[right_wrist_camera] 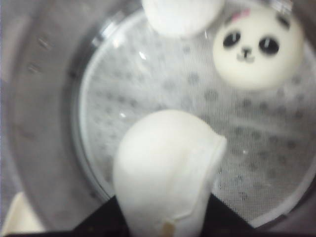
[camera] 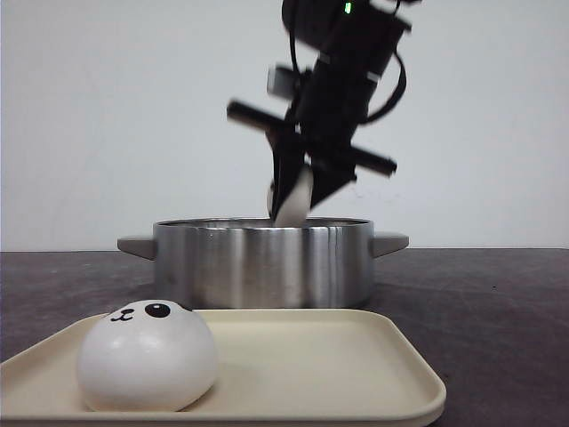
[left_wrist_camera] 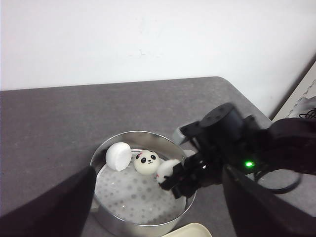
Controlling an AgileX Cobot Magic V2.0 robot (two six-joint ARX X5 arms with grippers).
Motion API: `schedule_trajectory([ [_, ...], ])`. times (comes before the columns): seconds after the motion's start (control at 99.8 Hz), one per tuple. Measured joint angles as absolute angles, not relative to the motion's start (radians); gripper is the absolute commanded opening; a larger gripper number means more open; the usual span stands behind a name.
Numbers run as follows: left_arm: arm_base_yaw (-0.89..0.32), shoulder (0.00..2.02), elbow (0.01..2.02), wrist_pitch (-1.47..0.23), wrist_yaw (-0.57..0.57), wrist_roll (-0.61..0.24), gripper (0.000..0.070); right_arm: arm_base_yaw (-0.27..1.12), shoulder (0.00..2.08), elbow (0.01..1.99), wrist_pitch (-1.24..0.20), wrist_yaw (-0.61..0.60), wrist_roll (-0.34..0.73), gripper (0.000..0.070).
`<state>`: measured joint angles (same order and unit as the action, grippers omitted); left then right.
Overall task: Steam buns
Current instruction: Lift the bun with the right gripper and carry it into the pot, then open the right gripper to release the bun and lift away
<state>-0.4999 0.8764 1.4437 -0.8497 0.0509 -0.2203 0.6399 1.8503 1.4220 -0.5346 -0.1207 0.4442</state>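
My right gripper (camera: 300, 197) is shut on a white bun (camera: 292, 201) and holds it tilted just above the rim of the steel pot (camera: 262, 262). In the right wrist view the held bun (right_wrist_camera: 165, 168) hangs between the dark fingers (right_wrist_camera: 98, 224) over the pot's dotted mesh floor (right_wrist_camera: 148, 89). Two buns lie inside: one showing its panda face (left_wrist_camera: 146, 162) and one on its side (left_wrist_camera: 118, 156). A fourth panda bun (camera: 147, 356) sits on the cream tray (camera: 356, 356) at the front left. My left gripper (left_wrist_camera: 158, 173) is open and empty, high above the pot.
The pot has grey side handles (camera: 133, 245) and stands behind the tray on a dark grey table (camera: 498, 311). A white wall is behind. A tray corner (left_wrist_camera: 192, 231) shows near the pot in the left wrist view.
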Motion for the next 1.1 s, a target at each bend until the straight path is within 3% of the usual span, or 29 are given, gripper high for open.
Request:
schedule_trajectory([
  [0.12,-0.5,0.876,1.444,-0.851,0.051,-0.22,0.047,0.635,1.876,1.42,-0.535,-0.131,0.442,0.0368],
  [0.17,-0.5,0.877,1.444,-0.853,0.051,-0.22,0.047,0.635,1.877,1.42,-0.535,-0.131,0.443,0.0432],
  [0.351,-0.5,0.877,1.444,-0.865,0.051,-0.22,0.047,0.633,1.877,1.42,-0.532,-0.131,0.443,0.0449],
  [0.441,-0.5,0.878,1.444,-0.87,0.051,-0.22,0.047,0.633,1.877,1.42,-0.532,-0.131,0.443,0.0504],
  [0.591,-0.5,0.89,1.444,-0.888,0.051,-0.22,0.047,0.629,1.877,1.432,-0.55,-0.108,0.443,0.0503],
  [0.652,-0.5,0.896,1.444,-0.892,0.051,-0.22,0.047,0.627,1.877,1.462,-0.578,-0.107,0.443,0.0481],
  [0.692,-0.5,0.901,1.444,-0.898,0.051,-0.22,0.047,0.627,1.877,1.494,-0.6,-0.104,0.442,0.0418],
  [0.802,-0.506,0.906,1.423,-0.901,0.051,-0.22,0.047,0.626,1.877,1.618,-0.696,-0.072,0.44,0.0003],
  [1.103,-0.56,0.914,1.132,-0.885,0.075,-0.26,0.0472,0.736,1.757,1.885,-0.883,0.094,0.338,0.0006],
])
